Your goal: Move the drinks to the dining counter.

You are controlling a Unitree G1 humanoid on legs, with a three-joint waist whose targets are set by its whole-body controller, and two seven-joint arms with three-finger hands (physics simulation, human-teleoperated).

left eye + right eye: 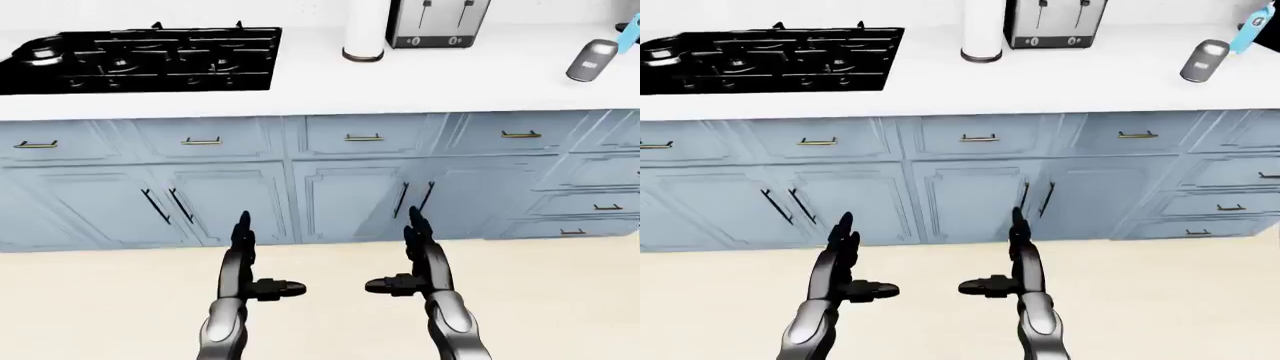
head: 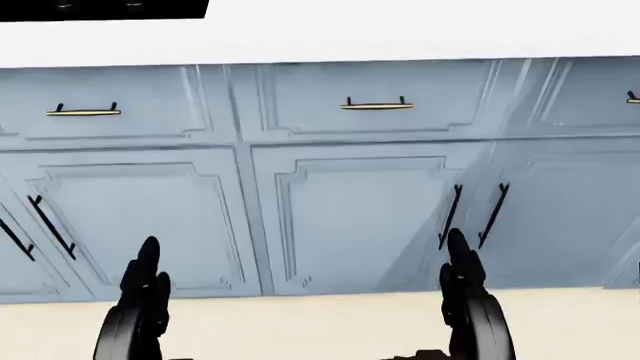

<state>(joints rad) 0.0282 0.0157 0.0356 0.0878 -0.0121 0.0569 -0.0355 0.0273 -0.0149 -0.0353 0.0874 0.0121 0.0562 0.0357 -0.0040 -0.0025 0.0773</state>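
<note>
Left hand (image 1: 243, 251) and right hand (image 1: 418, 247) are both hovering low over the pale floor (image 1: 560, 300), fingers spread wide, thumbs pointing inward toward each other, holding nothing. The two are sitting level with one another, well apart.

Above the hands in the left-eye view, a run of blue-grey cabinets (image 1: 340, 195) is filling the middle band. Four brass drawer pulls are showing along the top row in that view; two pairs of dark vertical door handles are sitting just above the fingertips, one pair near each hand.

Higher still, the white bench (image 1: 450, 82) is carrying everything else:
- one black gas stove (image 1: 150, 56), up and to the left of the left hand
- one white cylinder with a dark base, possibly a paper roll (image 1: 364, 30), above the gap between the hands
- one silver toaster (image 1: 437, 22) just right of the roll
- one grey can (image 1: 592, 60), tilted, far up and to the right of the right hand – the one clear drink in view
- one blue object (image 1: 630, 34) at the right edge just beside the can, cropped; cannot tell what it is

The head view is showing only cabinet fronts, the bench edge, a corner of the stove, a strip of floor and both fingertips.
</note>
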